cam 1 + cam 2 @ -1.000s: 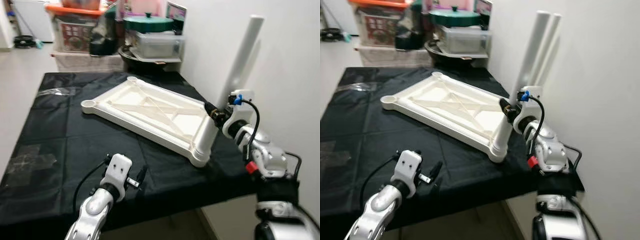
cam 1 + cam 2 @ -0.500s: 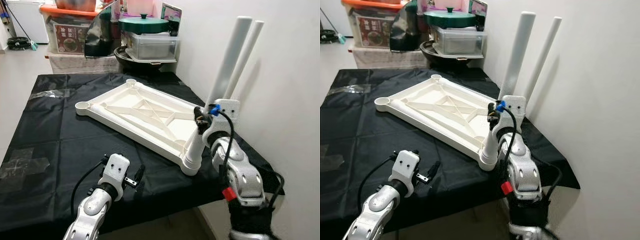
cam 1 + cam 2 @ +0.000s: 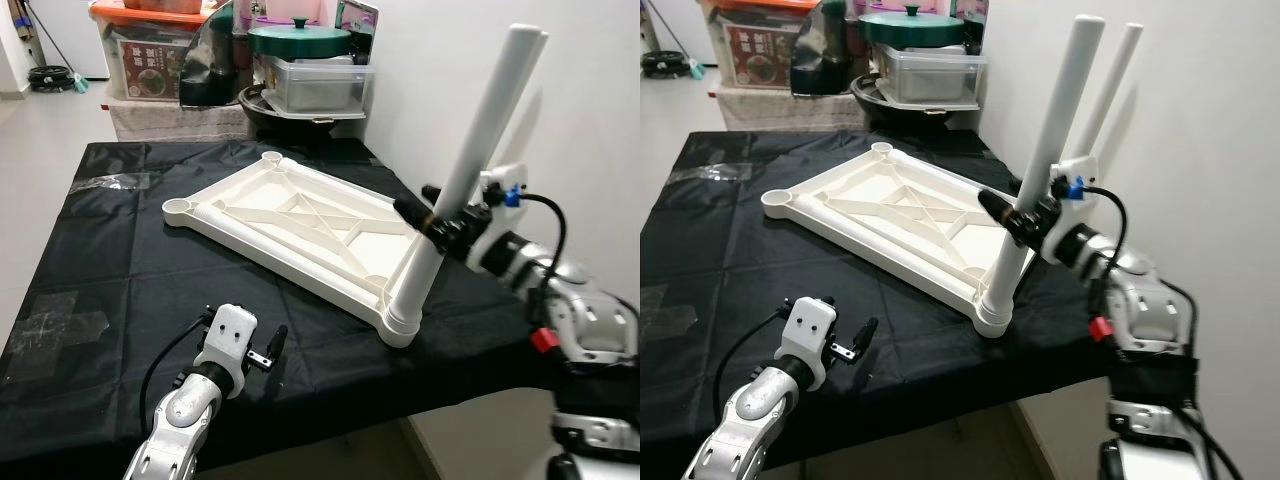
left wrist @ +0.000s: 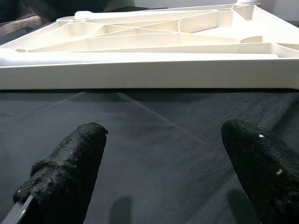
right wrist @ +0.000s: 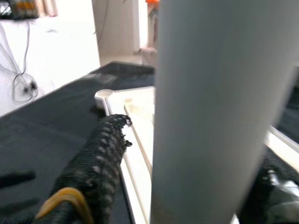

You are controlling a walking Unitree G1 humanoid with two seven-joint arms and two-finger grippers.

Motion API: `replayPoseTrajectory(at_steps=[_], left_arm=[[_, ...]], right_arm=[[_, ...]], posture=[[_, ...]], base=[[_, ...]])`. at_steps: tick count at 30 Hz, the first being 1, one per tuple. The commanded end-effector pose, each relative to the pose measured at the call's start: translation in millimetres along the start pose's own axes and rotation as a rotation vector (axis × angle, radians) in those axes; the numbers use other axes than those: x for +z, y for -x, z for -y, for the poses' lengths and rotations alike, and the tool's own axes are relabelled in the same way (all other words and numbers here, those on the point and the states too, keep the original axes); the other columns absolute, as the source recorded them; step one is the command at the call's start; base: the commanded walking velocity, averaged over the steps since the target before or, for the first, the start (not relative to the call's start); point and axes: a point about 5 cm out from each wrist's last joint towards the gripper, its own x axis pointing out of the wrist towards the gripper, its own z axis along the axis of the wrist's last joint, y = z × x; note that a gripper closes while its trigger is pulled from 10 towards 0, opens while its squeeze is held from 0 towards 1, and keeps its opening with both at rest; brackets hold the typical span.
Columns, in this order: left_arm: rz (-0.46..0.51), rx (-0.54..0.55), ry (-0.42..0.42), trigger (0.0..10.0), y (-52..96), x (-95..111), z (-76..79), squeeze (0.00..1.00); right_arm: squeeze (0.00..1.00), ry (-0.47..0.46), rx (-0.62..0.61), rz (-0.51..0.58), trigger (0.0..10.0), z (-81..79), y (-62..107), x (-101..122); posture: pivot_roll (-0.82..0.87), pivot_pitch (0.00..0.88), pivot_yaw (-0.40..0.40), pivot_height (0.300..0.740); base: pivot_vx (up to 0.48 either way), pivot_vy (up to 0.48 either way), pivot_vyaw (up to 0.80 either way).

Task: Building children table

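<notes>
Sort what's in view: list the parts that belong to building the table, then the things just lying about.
Job:
- white plastic tabletop, upside down
- white tubular leg standing in its near corner socket, between the right tool's open fingers
- second white leg behind it

Lying about:
- green-lidded pot
- clear lidded plastic box
- black tablecloth

A black cloth point(image 3: 120, 250) covered the work surface. Beyond its far edge stood a clear plastic storage box point(image 3: 315, 85) with a green lidded pot point(image 3: 298, 40) on top, beside an orange-lidded bin point(image 3: 150, 55). A white wall point(image 3: 440, 70) ran along the right.
</notes>
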Motion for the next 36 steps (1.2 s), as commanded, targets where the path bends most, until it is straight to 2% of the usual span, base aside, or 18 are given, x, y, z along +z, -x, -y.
replayPoseTrajectory(at_steps=[1, 2, 3, 6, 9, 15, 16, 18, 20, 21, 22, 24, 25, 28, 29, 31, 32, 36], left_arm=[[-0.01, -0.02, 0.006, 10.0, -0.6, -2.1, 3.6, 0.0], [-0.009, -0.021, 0.005, 10.0, -0.7, -2.2, 3.4, 0.0], [-0.009, -0.021, 0.003, 10.0, -0.8, -2.1, 3.1, 0.0], [-0.009, -0.021, 0.001, 10.0, -0.8, -2.2, 2.2, 0.0], [-0.009, -0.022, -0.002, 10.0, -0.3, -2.0, 1.7, 0.0], [-0.01, -0.025, -0.002, 10.0, -0.3, -2.3, 2.9, 0.0], [-0.009, -0.029, -0.003, 10.0, -0.4, -2.0, 3.9, 0.0], [-0.009, -0.029, -0.003, 10.0, -0.4, -2.0, 3.9, 0.0], [-0.007, -0.028, -0.002, 10.0, -0.8, -1.3, 3.8, 0.0], [-0.007, -0.028, -0.002, 10.0, -0.8, -1.3, 3.8, 0.0], [-0.007, -0.027, -0.002, 10.0, -0.6, -1.3, 3.6, 0.0], [-0.008, -0.025, -0.002, 10.0, -0.5, -1.3, 3.6, 0.0], [-0.008, -0.023, -0.002, 10.0, -0.3, -1.5, 3.3, 0.0], [-0.01, -0.01, 0.002, 10.0, 0.6, -2.0, 0.9, 0.0], [-0.01, -0.009, 0.002, 10.0, 1.0, -2.3, 0.5, 0.0], [-0.011, -0.009, 0.002, 10.0, 1.3, -2.7, 0.3, 0.0], [-0.012, -0.01, 0.003, 10.0, 1.6, -3.0, 0.5, 0.0], [-0.012, -0.014, 0.003, 10.0, 1.2, -2.9, 1.5, 0.0]], right_arm=[[0.0, -0.009, 0.06, -0.014, 9.1, -4.9, -1.8, -5.7], [0.0, -0.002, 0.076, -0.028, 3.6, -5.1, -3.2, -8.4], [0.0, -0.001, 0.064, -0.033, 0.0, -4.1, -5.6, -11.8], [0.0, 0.019, -0.071, -0.069, 0.0, 7.9, -12.1, -22.5], [0.0, -0.055, -0.477, -0.07, 0.0, 27.8, -16.6, -33.8], [0.0, -0.092, -0.672, -0.079, 0.0, 26.9, -13.4, -46.5], [0.0, -0.107, -0.777, -0.102, 0.0, 23.6, -9.0, -57.5], [0.0, -0.107, -0.777, -0.102, 0.0, 23.6, -9.0, -57.5], [0.0, -0.112, -0.815, -0.142, 0.0, -23.1, -24.7, -76.0], [0.0, -0.112, -0.815, -0.142, 0.0, -23.1, -24.7, -76.0], [0.0, -0.115, -0.787, -0.141, 9.7, -39.2, -32.9, -77.2], [0.0, -0.108, -0.737, -0.116, 10.0, -47.3, -39.5, -73.9], [1.0, -0.109, -0.714, -0.074, 10.0, -46.1, -42.6, -68.6], [1.0, -0.087, -0.606, -0.003, 10.0, -26.0, -45.8, -45.9], [0.0, -0.09, -0.532, 0.021, 10.0, -19.6, -46.5, -37.3], [0.0, -0.108, -0.482, 0.054, 10.0, -13.9, -45.6, -29.1], [0.0, -0.099, -0.308, 0.103, 10.0, -4.9, -40.4, -12.9], [0.0, -0.063, -0.19, 0.097, 10.0, 4.1, -30.1, -4.3]], posture=[[0.07, 0.0, -0.117, 0.74], [0.07, 0.0, -0.118, 0.74], [0.08, 0.0, -0.118, 0.74], [0.08, 0.0, -0.115, 0.74], [0.08, 0.0, -0.109, 0.74], [0.07, 0.0, -0.108, 0.74], [0.08, 0.0, -0.107, 0.74], [0.08, 0.0, -0.107, 0.74], [0.08, 0.0, -0.104, 0.74], [0.08, 0.0, -0.104, 0.74], [0.08, 0.0, -0.105, 0.74], [0.08, 0.0, -0.114, 0.74], [0.08, 0.0, -0.116, 0.74], [0.08, 0.0, -0.124, 0.74], [0.08, 0.0, -0.123, 0.74], [0.08, 0.0, -0.123, 0.74], [0.08, 0.0, -0.122, 0.74], [0.08, 0.0, -0.123, 0.74]], base=[[0.0, 0.0, 0.0], [0.0, 0.0, 0.0], [0.0, 0.0, 0.0], [0.0, 0.0, 0.0], [0.0, 0.0, 0.0], [0.0, 0.0, 0.0], [0.0, 0.0, 0.0], [0.0, 0.0, 0.0], [0.0, 0.0, 0.0], [0.0, 0.0, 0.0], [0.0, 0.0, 0.0], [0.0, 0.0, 0.0], [0.0, 0.0, 0.0], [0.0, 0.0, 0.0], [0.0, 0.0, 0.0], [0.0, 0.0, 0.0], [0.0, 0.0, 0.0], [0.0, 0.0, 0.0]])
